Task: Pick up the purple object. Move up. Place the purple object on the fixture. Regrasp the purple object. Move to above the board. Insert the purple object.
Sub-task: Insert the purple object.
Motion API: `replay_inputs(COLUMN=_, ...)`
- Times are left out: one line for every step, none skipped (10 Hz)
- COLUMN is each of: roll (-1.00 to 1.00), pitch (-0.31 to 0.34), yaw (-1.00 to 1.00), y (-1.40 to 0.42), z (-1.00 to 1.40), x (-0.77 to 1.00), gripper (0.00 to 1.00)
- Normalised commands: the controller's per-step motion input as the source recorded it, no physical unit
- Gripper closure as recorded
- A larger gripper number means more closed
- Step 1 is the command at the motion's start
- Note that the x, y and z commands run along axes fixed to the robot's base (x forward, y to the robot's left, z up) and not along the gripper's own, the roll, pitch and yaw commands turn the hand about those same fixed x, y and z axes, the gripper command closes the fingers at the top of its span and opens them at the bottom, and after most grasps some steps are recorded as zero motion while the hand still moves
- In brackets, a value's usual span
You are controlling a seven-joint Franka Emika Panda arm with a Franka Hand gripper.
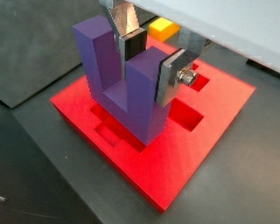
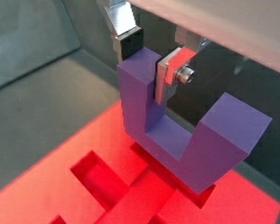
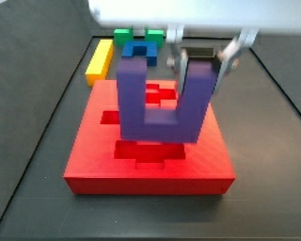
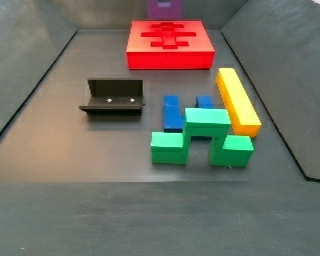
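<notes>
The gripper (image 1: pixel 152 54) is clamped on one prong of the purple object (image 1: pixel 122 83), its flat silver fingers (image 1: pixel 174 77) pressed on opposite faces of that prong near its tip, as both wrist views show. The purple object (image 2: pixel 178 118) hangs upright from the jaws, prongs pointing up and its joining base lowest, so the second prong stands free just beside the held one. Directly beneath the gripper lies the board (image 1: pixel 184 149), and the base of the U sits over the board's darker cross-shaped recesses (image 2: pixel 108 179); whether it touches the board or hovers just above it cannot be told from the wrist views. In a side view the purple object (image 3: pixel 166 99) rises over the middle of the board (image 3: pixel 147 174), with the gripper (image 3: pixel 203 58) at the top of the prong it holds. Beyond the board in that view, well apart from the gripper, lie a yellow bar (image 3: pixel 102 58), a blue block (image 3: pixel 153 37) and a green block (image 3: pixel 142 49). In the side view taken from the opposite end of the table, the green blocks (image 4: pixel 199 135), the blue block (image 4: pixel 187 108) and the yellow bar (image 4: pixel 236 98) lie nearest the camera, the fixture (image 4: pixel 112 97) stands beside them, and the board (image 4: pixel 171 46) sits farthest away with only a sliver of the purple object (image 4: pixel 164 8) showing above it at the picture's edge.
</notes>
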Motion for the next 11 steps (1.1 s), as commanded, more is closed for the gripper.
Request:
replay_inputs(roll=0.16, pitch=0.014, yaw=0.07, y=-0.10, z=-0.55, x=-0.01, gripper=1.00)
replay_inputs(roll=0.08, pitch=0.000, yaw=0.00, y=-0.18, z=-0.46, x=-0.10, gripper=1.00)
replay_inputs(roll=0.00, pitch=0.000, yaw=0.01, y=-0.15, z=-0.17, x=-0.12, gripper=1.00)
replay_inputs(roll=0.00, pitch=0.000, yaw=0.00, y=0.00, z=0.00, x=-0.08, gripper=1.00)
replay_inputs(roll=0.00, pitch=0.000, yaw=0.00, y=0.00, z=0.00, x=-0.02, gripper=1.00)
replay_inputs(roll=0.00, pitch=0.000, yaw=-0.03, y=0.00, z=0.00, x=-0.10, gripper=1.00)
replay_inputs(roll=0.00, pitch=0.000, yaw=-0.04, y=0.02, z=0.00, x=-0.17, gripper=1.00)
replay_inputs(roll=0.00, pitch=0.000, yaw=0.00, y=0.00, z=-0.01, x=-0.11, gripper=1.00)
replay_inputs(roll=0.00, pitch=0.000, yaw=0.00, y=0.00, z=-0.03, x=-0.13, gripper=1.00)
replay_inputs(roll=0.00, pitch=0.000, yaw=0.00, y=0.00, z=0.00, x=-0.02, gripper=1.00)
replay_inputs(roll=0.00, pitch=0.000, yaw=0.04, y=0.00, z=0.00, x=0.11, gripper=1.00)
